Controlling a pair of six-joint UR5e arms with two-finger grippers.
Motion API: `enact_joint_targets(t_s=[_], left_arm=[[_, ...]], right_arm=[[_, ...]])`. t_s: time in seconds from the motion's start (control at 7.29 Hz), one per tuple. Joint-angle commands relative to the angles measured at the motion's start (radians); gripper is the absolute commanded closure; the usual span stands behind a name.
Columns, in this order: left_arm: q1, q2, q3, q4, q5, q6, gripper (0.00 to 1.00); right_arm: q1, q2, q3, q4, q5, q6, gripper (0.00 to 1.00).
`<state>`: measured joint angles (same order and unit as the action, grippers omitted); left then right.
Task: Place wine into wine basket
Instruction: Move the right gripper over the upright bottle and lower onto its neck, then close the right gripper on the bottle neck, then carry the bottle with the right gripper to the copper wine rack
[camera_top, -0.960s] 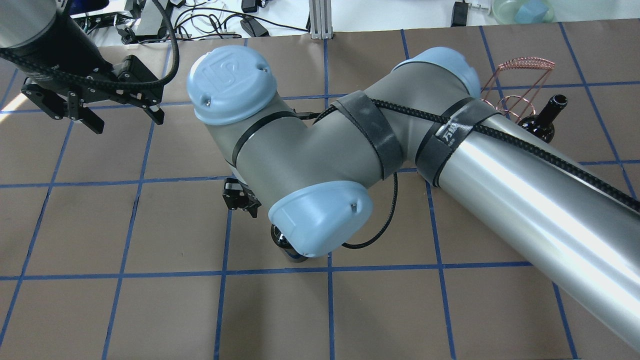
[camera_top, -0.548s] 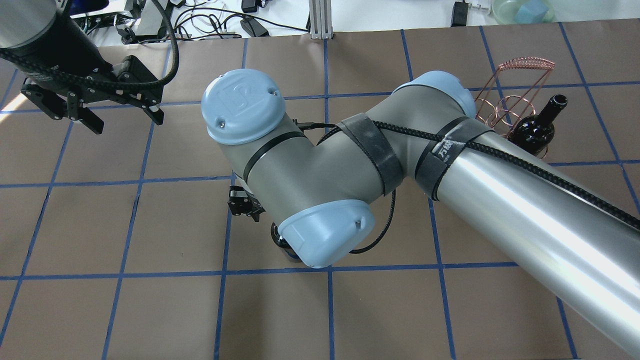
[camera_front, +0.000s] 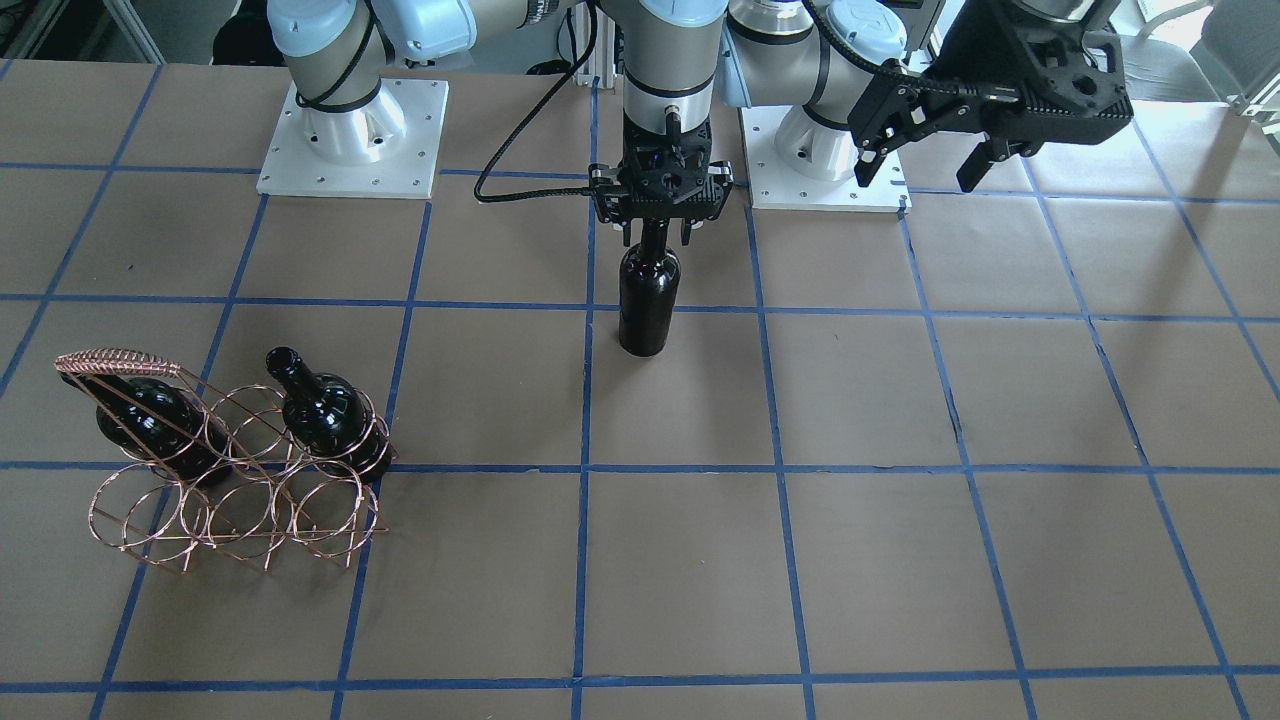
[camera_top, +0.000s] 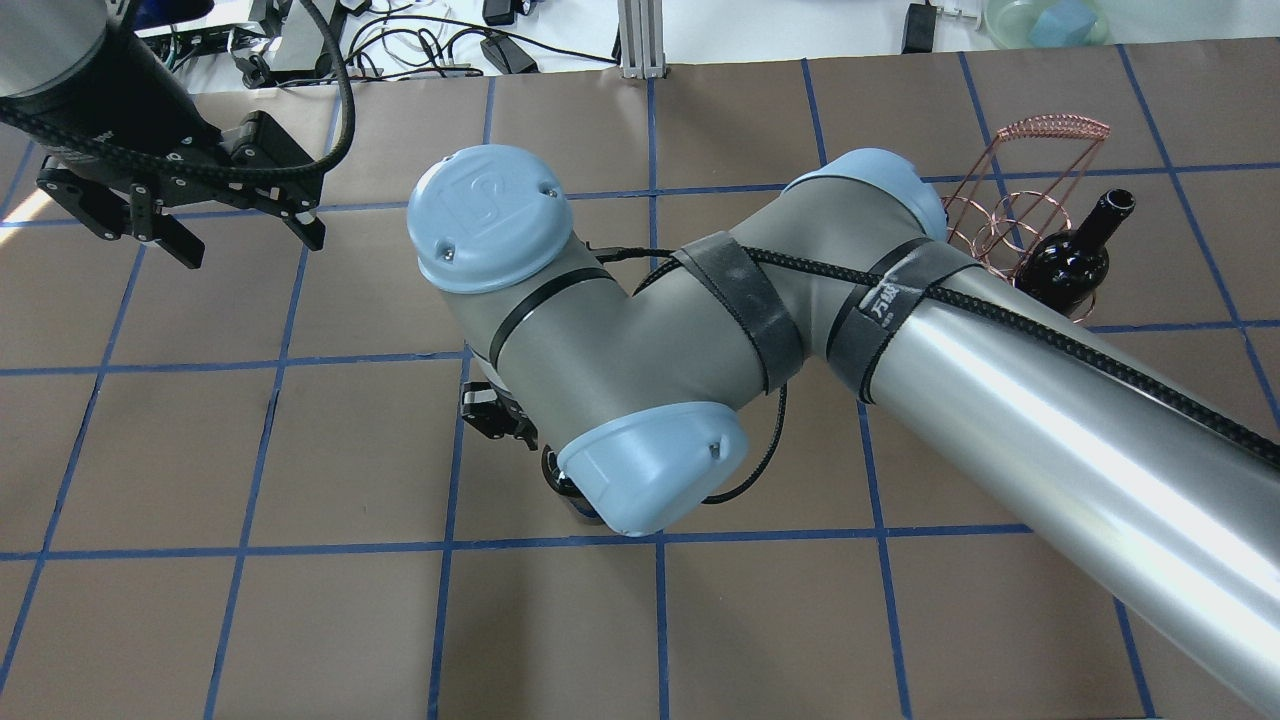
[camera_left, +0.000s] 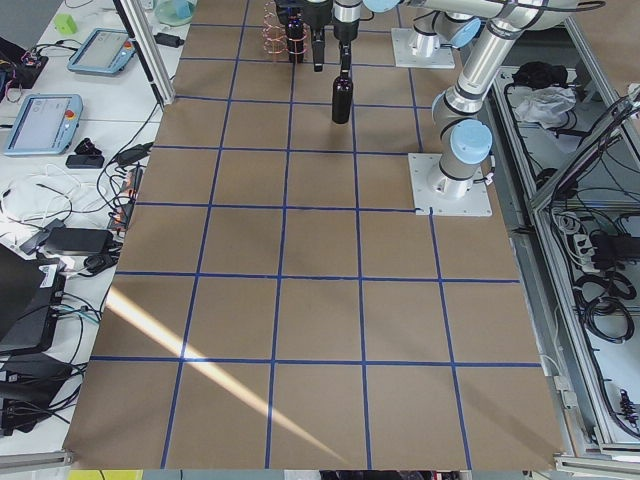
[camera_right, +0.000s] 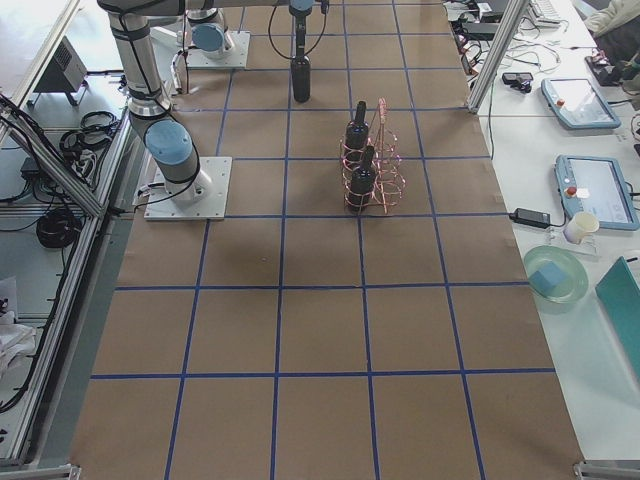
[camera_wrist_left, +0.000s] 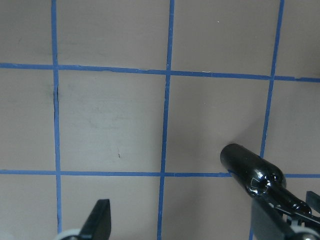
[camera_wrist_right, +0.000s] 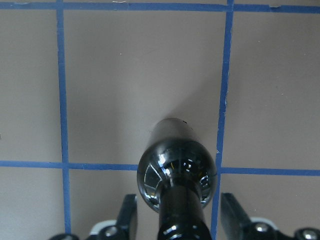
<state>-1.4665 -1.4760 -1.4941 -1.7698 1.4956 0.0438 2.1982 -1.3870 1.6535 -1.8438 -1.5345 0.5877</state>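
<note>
A glossy near-black wine bottle (camera_front: 648, 300) stands upright on the table at mid-centre. My right gripper (camera_front: 655, 228) hangs over it, open, with a finger on each side of the neck and a gap to it, as the right wrist view (camera_wrist_right: 181, 222) shows. In the overhead view the bottle (camera_top: 562, 487) is mostly hidden under my right wrist. The copper wire wine basket (camera_front: 240, 490) sits on my right side and holds two look-alike bottles (camera_front: 325, 410). My left gripper (camera_front: 920, 165) is open and empty, raised above the table on my left.
The basket (camera_top: 1000, 215) and one of its bottles (camera_top: 1075, 255) show behind my right forearm in the overhead view. The arm bases (camera_front: 350, 140) stand at the table's robot side. Cables and devices lie beyond the far edge (camera_top: 450, 50).
My right arm's wrist has come down a little over the bottle, which uncovers more of the basket. The left arm has barely moved.
</note>
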Motion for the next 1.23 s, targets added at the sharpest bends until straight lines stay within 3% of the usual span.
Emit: enact_joint_targets(t_s=[0.0, 0.41, 0.55, 0.82, 1.1], left_arm=[[0.0, 0.002, 0.0, 0.0, 0.0, 0.001, 0.0], [-0.002, 0.003, -0.005, -0.002, 0.002, -0.002, 0.0], [-0.002, 0.003, -0.005, 0.0, 0.014, -0.005, 0.0], [-0.027, 0.002, -0.027, 0.012, 0.119, -0.062, 0.0], [-0.051, 0.013, -0.061, 0.085, 0.123, -0.056, 0.0]], right_arm=[[0.0, -0.001, 0.0, 0.0, 0.005, -0.009, 0.7], [-0.011, -0.012, -0.021, -0.006, 0.027, -0.011, 0.87], [-0.024, -0.033, -0.05, 0.026, 0.033, -0.011, 0.88], [-0.107, -0.105, -0.099, 0.193, 0.01, -0.025, 0.92], [-0.277, -0.193, -0.101, 0.326, 0.005, -0.243, 0.94]])
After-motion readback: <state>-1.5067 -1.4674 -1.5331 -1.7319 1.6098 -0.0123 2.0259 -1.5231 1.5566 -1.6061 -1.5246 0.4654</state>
